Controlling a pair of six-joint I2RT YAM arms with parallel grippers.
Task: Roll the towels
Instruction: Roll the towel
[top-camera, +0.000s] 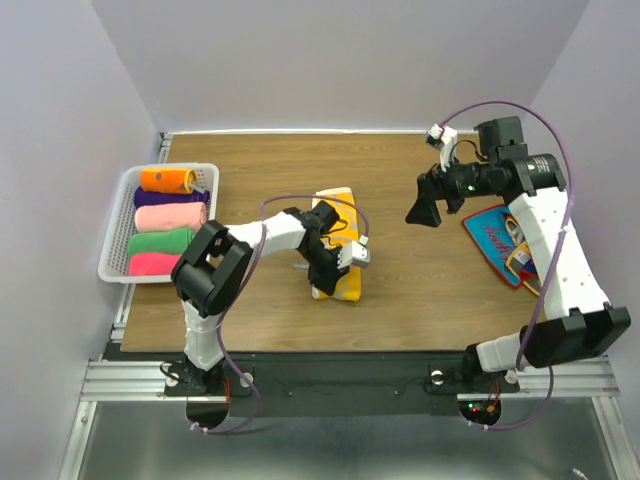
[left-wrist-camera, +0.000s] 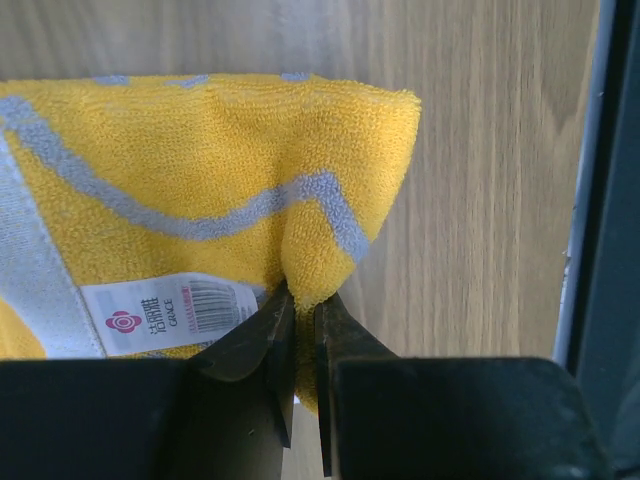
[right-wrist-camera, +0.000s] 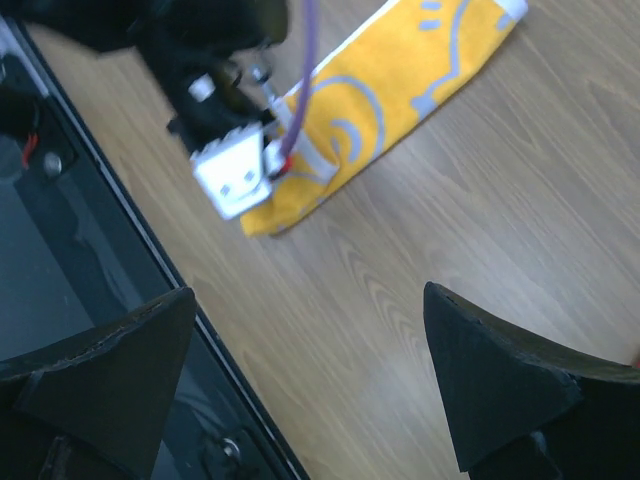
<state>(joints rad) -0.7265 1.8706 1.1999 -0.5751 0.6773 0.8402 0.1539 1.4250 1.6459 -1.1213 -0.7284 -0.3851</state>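
Note:
A yellow towel (top-camera: 340, 200) with grey curved stripes lies flat and lengthwise at the table's middle. It fills the left wrist view (left-wrist-camera: 200, 160) and runs across the top of the right wrist view (right-wrist-camera: 400, 80). My left gripper (top-camera: 330, 280) is shut on the towel's near corner (left-wrist-camera: 303, 300), and the cloth bunches up between the fingers beside a white label (left-wrist-camera: 170, 310). My right gripper (top-camera: 422, 212) hangs open over bare wood to the right (right-wrist-camera: 308, 292), holding nothing. A blue towel with a red border lies flat under the right arm.
A white slatted basket (top-camera: 115, 225) at the left edge holds several rolled towels: orange (top-camera: 168, 180), purple (top-camera: 170, 198), pink (top-camera: 168, 217), green (top-camera: 160, 242). The table's black front rail (left-wrist-camera: 610, 250) runs close by the yellow towel's near end.

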